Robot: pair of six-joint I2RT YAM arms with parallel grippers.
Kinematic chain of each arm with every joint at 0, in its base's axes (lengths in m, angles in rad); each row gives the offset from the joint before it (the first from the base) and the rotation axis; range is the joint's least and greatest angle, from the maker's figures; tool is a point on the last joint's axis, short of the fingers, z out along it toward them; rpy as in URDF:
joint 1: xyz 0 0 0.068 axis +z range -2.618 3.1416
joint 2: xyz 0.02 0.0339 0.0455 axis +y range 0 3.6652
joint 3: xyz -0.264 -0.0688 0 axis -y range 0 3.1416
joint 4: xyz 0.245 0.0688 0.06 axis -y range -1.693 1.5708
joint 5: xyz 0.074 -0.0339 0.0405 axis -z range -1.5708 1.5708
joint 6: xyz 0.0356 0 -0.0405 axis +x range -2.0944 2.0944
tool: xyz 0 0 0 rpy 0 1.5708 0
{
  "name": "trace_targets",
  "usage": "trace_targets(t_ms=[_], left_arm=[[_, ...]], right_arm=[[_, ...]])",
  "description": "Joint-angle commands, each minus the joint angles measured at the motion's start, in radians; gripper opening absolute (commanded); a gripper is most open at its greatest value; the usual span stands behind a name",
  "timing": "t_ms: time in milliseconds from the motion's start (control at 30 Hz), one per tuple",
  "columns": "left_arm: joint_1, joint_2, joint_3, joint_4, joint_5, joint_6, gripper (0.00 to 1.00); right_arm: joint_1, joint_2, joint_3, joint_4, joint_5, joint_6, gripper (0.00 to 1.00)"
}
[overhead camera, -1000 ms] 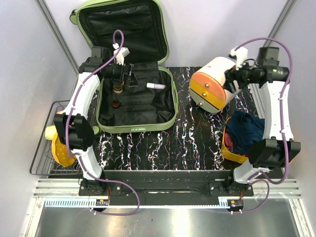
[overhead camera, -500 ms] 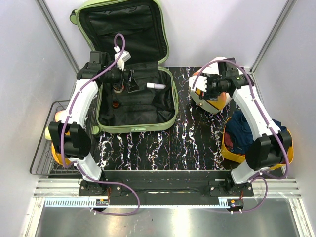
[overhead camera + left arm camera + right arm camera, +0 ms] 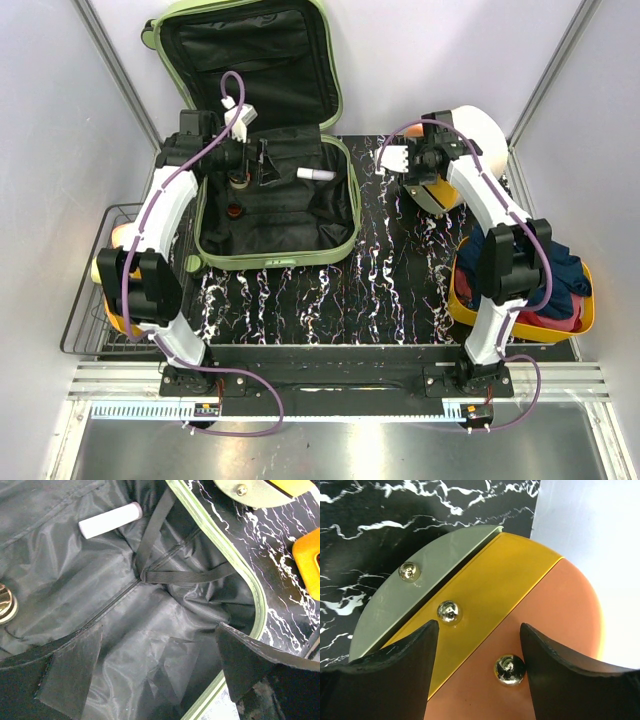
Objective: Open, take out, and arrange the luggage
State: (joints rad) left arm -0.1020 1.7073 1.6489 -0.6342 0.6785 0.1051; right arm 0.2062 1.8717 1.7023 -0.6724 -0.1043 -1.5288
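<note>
Reaching over an open suitcase while a round case sits loose at the far edge

Nearest the arm bases, a yellow tray (image 3: 465, 310) of dark clothing (image 3: 568, 272) lies on the right and a wire rack (image 3: 85, 300) on the left. Further back, the luggage (image 3: 275, 260) lies open on the left half of the black marbled table, with its lid upright against the back wall. A white tube (image 3: 315, 174) and two small jars (image 3: 238, 180) rest on its black lining.

The left gripper (image 3: 157, 645) hangs above the shell. Its jaws are spread wide and hold nothing. A black strap (image 3: 185, 575) crosses the lining just ahead of them. If the jaws close here, they would likely meet only air, above the fabric and that strap.

At the far right, the right gripper (image 3: 477, 630) faces a round three-coloured case (image 3: 478, 128). Its jaws are wide apart on either side and no grip is apparent. Whether they touch the case cannot be told. The case looks tilted near the table's back corner, so a nudge could tip or roll it.
</note>
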Motion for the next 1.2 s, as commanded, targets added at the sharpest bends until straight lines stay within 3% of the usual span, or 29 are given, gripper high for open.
trace_targets(t_ms=[0,133,267,533,667,800,1000,1167], left_arm=[[0.038,-0.104,-0.088,0.207,-0.031,-0.102,0.99],[0.062,-0.204,-0.215,0.41,-0.005,-0.144,0.99],[0.068,-0.173,-0.153,0.3,0.098,-0.03,0.99],[0.073,-0.118,-0.106,0.272,0.194,-0.035,0.99],[0.074,-0.123,-0.107,0.268,0.182,-0.032,0.99],[0.074,-0.141,-0.126,0.261,0.148,-0.022,0.99],[0.076,-0.141,-0.138,0.261,0.102,-0.039,0.99],[0.087,-0.138,-0.138,0.251,0.098,-0.044,0.99]], right_arm=[[-0.036,0.011,0.08,0.042,0.053,0.042,0.74],[-0.045,-0.043,0.088,-0.073,-0.122,0.004,0.76],[-0.031,-0.109,-0.012,-0.141,-0.207,-0.117,0.77],[0.022,-0.013,-0.018,-0.171,-0.103,-0.224,0.76],[0.033,0.032,0.008,-0.157,-0.083,-0.209,0.75],[0.047,0.072,0.005,-0.107,0.03,-0.165,0.75],[0.111,0.121,0.028,-0.049,0.213,0.158,0.74],[0.154,0.049,0.016,-0.035,0.228,0.595,0.76]])
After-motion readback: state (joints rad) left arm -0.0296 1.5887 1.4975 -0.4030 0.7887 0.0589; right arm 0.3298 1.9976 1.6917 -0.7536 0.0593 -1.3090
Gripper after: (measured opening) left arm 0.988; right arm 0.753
